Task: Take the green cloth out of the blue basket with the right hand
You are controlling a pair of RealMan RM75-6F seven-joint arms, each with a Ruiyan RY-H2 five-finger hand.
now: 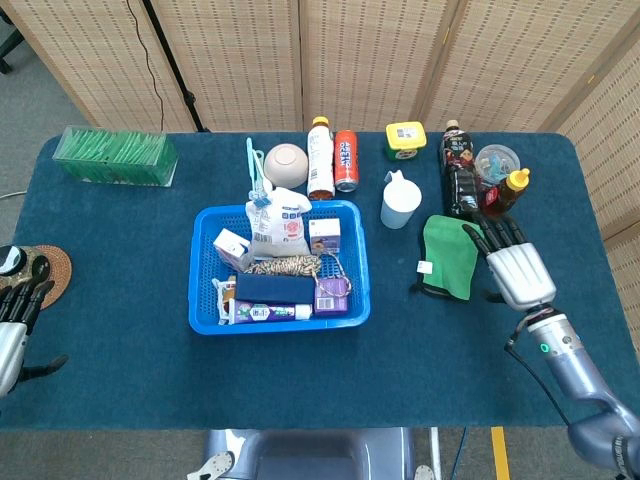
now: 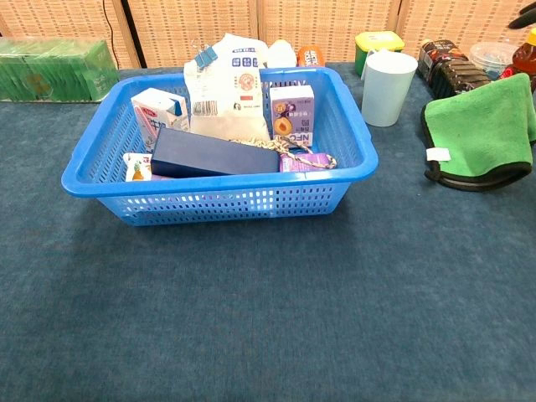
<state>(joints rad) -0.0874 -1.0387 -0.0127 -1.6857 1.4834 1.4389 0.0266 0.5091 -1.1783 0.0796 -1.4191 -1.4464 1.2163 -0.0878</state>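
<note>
From the head view, the green cloth lies flat on the table, right of the blue basket and below the white cup. The right hand sits just beside it, fingers spread and empty. The left hand at the table edge looks uncurled, perhaps empty.

From the chest view, the cloth rests outside the basket, near the cup

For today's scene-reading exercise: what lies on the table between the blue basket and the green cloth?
In the head view, only bare table separates the blue basket from the green cloth; the white cup stands farther back.
</note>
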